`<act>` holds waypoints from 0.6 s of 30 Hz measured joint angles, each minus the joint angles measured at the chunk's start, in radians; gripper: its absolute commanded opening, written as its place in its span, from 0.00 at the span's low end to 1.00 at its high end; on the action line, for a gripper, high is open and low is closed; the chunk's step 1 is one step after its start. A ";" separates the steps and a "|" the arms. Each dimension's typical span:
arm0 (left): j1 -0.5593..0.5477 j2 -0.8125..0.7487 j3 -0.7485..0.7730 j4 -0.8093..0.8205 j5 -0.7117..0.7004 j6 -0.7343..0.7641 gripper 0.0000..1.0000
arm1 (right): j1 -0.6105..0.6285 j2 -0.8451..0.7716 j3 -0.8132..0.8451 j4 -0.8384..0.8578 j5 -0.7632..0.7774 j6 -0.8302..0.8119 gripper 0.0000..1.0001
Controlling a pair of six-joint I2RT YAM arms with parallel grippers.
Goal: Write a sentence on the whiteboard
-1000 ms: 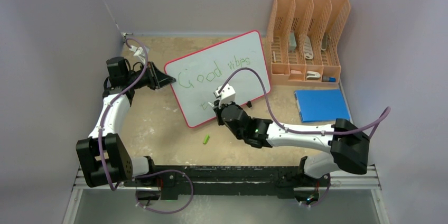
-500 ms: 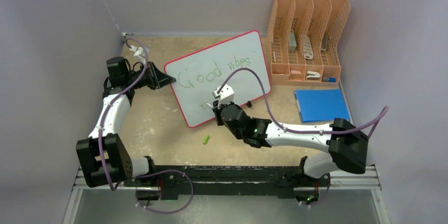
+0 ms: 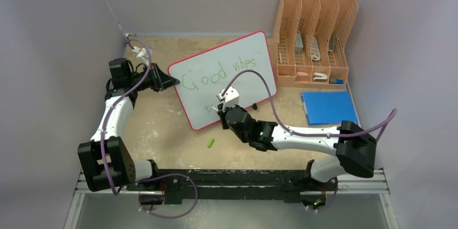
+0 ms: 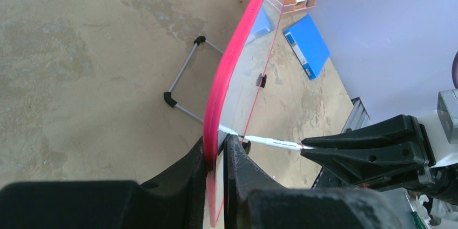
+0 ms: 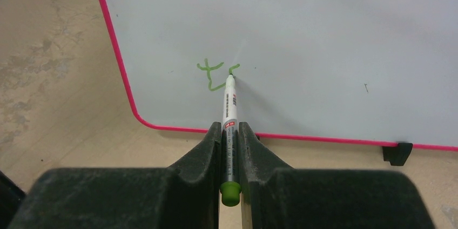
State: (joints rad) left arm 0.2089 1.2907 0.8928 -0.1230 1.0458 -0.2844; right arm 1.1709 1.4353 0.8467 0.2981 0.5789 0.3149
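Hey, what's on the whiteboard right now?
On the whiteboard, green writing: "Good vibes" on the upper line, then a "t" and the start of another letter below, where the marker tip touches. The right gripper partly covers that lower line from above.

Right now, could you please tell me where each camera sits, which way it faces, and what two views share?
Top external: above and behind the robot, looking down on the red-rimmed pale whiteboard; both arms show.
Left wrist: sights along the board's rim, clamped by the left gripper.
Right wrist: faces the board; the right gripper holds a white green-ink marker at green letters.
Shared: both wrist views show that marker.
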 measured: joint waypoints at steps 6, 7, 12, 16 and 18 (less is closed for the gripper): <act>0.000 0.000 0.000 0.000 -0.001 0.000 0.00 | 0.000 0.000 0.000 -0.013 -0.005 0.003 0.00; 0.000 0.000 0.000 0.000 -0.002 0.000 0.00 | 0.000 0.000 0.000 -0.017 -0.006 0.003 0.00; 0.000 0.000 0.000 0.000 -0.002 0.000 0.00 | 0.000 -0.003 -0.004 -0.028 -0.015 0.006 0.00; 0.000 0.000 0.000 0.000 -0.002 0.000 0.00 | 0.000 -0.005 -0.006 -0.037 -0.015 0.006 0.00; 0.000 0.000 0.000 0.000 -0.002 0.000 0.00 | 0.000 -0.006 -0.006 -0.043 -0.013 0.006 0.00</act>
State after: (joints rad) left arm 0.2089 1.2907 0.8928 -0.1230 1.0443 -0.2844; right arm 1.1709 1.4288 0.8402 0.2550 0.5663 0.3210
